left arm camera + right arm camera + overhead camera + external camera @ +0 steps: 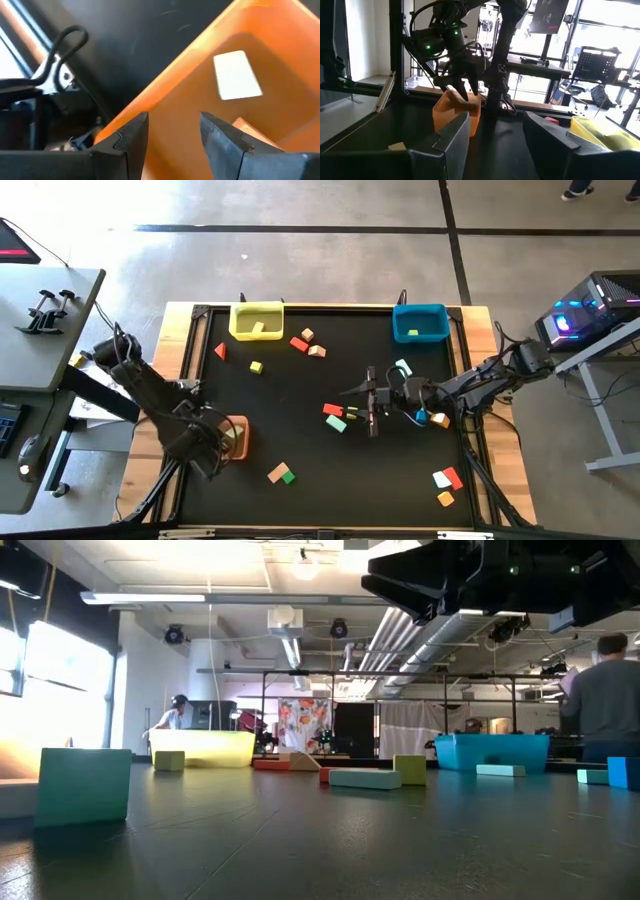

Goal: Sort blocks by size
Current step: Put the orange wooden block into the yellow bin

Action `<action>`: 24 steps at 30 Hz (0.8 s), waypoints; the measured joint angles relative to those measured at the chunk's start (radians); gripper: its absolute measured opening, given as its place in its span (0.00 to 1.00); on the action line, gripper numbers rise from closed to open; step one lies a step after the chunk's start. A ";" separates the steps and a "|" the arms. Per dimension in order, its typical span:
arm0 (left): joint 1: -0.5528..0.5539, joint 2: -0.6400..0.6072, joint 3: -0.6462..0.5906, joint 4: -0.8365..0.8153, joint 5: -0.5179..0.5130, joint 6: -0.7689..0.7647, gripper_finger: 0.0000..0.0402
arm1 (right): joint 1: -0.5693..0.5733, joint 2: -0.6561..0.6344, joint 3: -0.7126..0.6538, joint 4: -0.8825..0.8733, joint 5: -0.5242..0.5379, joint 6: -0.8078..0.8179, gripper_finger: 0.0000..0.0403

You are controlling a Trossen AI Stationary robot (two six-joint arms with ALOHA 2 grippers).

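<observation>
Hovering released, left pincer above white block in orange bin.

Left arm reaches in from 9 o'clock edge, wrist bent downward; left gripper near 8 o'clock, fingers parted, nothing between. Right arm extends from 3 o'clock toward centre; right gripper high, fingers apart, empty.
</observation>
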 joint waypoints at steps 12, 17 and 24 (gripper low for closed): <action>-0.031 0.000 0.000 0.039 -0.460 -0.031 0.41 | 0.000 0.000 0.000 -0.019 -0.001 0.022 0.45; -0.009 0.000 0.000 0.205 -0.718 0.090 0.41 | 0.000 0.000 0.000 -0.029 -0.003 0.025 0.45; 0.109 0.000 -0.007 0.453 -0.705 0.409 0.41 | -0.001 0.000 0.000 -0.031 -0.003 0.023 0.45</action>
